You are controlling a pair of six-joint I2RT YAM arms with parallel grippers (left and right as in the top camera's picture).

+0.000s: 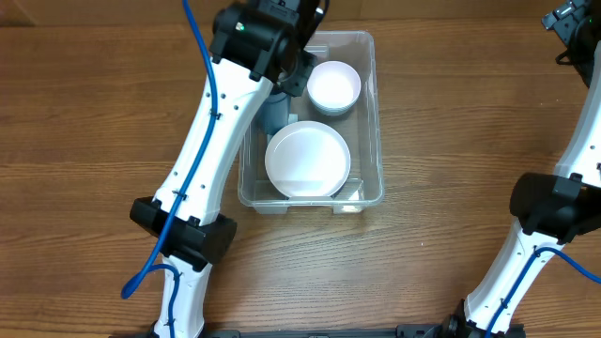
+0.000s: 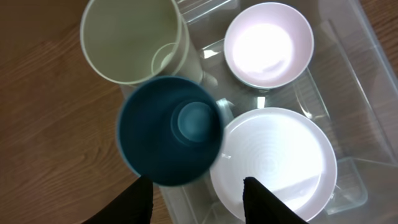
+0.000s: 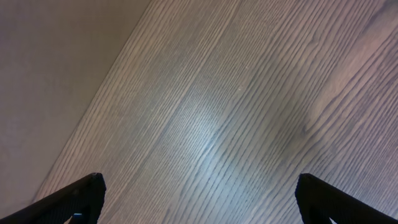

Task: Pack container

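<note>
The clear container [image 1: 374,122] stands mid-table. Inside it are a white plate [image 1: 307,159] at the near end, a small white bowl [image 1: 333,85] at the far right and a dark blue cup [image 1: 273,114] against the left wall. In the left wrist view the blue cup [image 2: 169,129] stands upright next to a taller cream cup [image 2: 132,40], with the bowl [image 2: 268,43], the plate [image 2: 277,163] and the container's wall [image 2: 351,59] beside them. My left gripper [image 2: 199,202] hovers open and empty above the blue cup and plate. My right gripper [image 3: 199,196] is open over bare wood.
The left arm [image 1: 221,122] reaches over the container's far left corner and hides the cream cup from above. The right arm [image 1: 563,202] stands at the table's right edge, far from the container. Brown wooden tabletop [image 1: 94,122] surrounds the container.
</note>
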